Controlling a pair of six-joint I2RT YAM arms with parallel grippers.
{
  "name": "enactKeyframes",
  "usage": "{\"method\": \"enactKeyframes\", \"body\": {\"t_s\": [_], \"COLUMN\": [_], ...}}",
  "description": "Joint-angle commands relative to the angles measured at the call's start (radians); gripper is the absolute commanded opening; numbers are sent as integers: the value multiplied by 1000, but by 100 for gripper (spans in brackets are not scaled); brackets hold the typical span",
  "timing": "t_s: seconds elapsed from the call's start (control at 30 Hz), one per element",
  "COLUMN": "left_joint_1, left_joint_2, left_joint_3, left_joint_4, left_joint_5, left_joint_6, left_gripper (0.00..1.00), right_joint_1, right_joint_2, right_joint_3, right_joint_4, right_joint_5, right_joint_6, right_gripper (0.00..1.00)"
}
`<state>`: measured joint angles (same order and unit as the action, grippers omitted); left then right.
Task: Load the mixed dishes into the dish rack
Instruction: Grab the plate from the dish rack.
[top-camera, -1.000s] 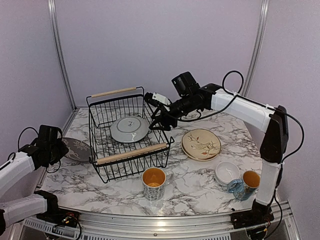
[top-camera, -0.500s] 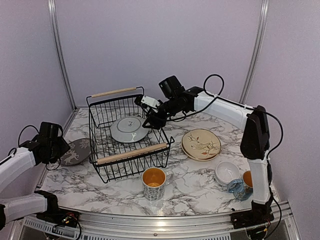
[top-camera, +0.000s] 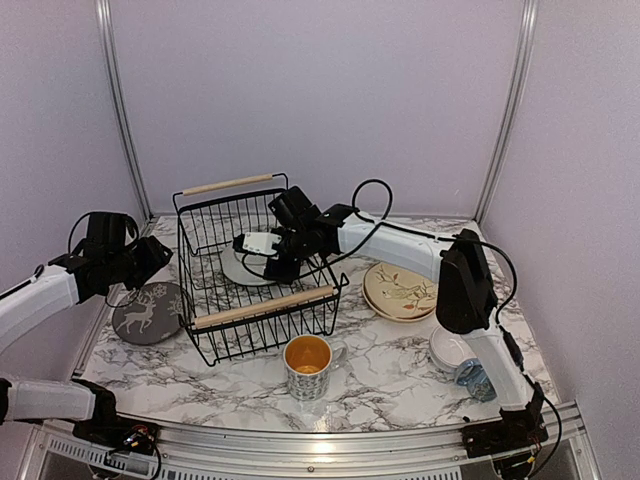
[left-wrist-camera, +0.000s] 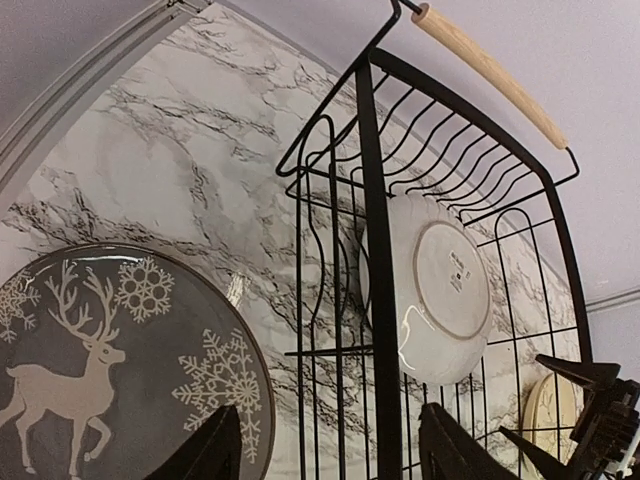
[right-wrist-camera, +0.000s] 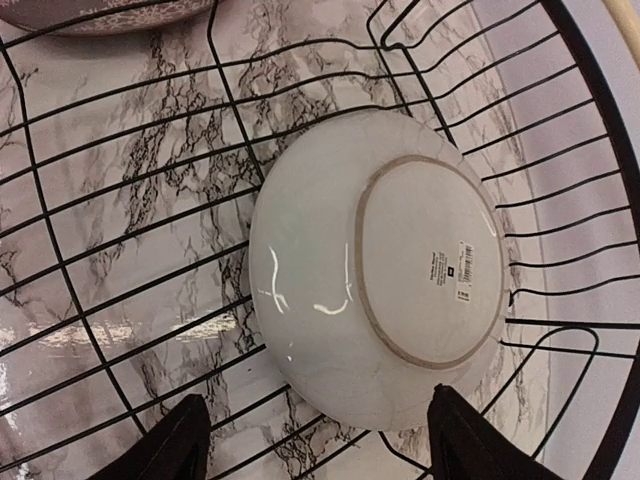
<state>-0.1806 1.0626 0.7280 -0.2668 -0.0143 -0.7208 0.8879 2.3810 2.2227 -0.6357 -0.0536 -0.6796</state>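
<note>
Now both open, empty grippers hang: the right gripper (right-wrist-camera: 315, 420) over the white dish (right-wrist-camera: 380, 265) inside the dish rack (top-camera: 265, 305), the left gripper (left-wrist-camera: 332, 420) above the flat reindeer plate (left-wrist-camera: 100, 370) beside it. A clumsy grab may shove that plate off the table (top-camera: 400, 360).

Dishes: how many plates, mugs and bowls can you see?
Plates: 4 (reindeer plate, upturned pale plate, leaf plate, another under it)
Mugs: 2 (front mug, blue mug, half hidden)
Bowls: 1 (white bowl)
Total: 7
</note>
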Motion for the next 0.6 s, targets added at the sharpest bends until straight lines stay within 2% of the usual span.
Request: {"method": "enactKeyframes", "body": {"t_s": [0.0, 0.3, 0.57], "left_joint_1": [-57, -157, -212], "left_joint_2": [61, 206, 284], "left_joint_3": [20, 111, 147], "left_joint_4": [91, 99, 78], "left_joint_5": [64, 42, 27], "left_joint_6": [6, 0, -13], "left_gripper": [63, 62, 40], "right_joint_1": [20, 31, 39], "right_joint_2": [83, 151, 199], "right_joint_3": [97, 99, 83], "right_joint_4": [13, 35, 77], "right_joint_5": [128, 172, 246], "right_joint_6": [-60, -97, -171], "right_gripper": [73, 74, 75]}}
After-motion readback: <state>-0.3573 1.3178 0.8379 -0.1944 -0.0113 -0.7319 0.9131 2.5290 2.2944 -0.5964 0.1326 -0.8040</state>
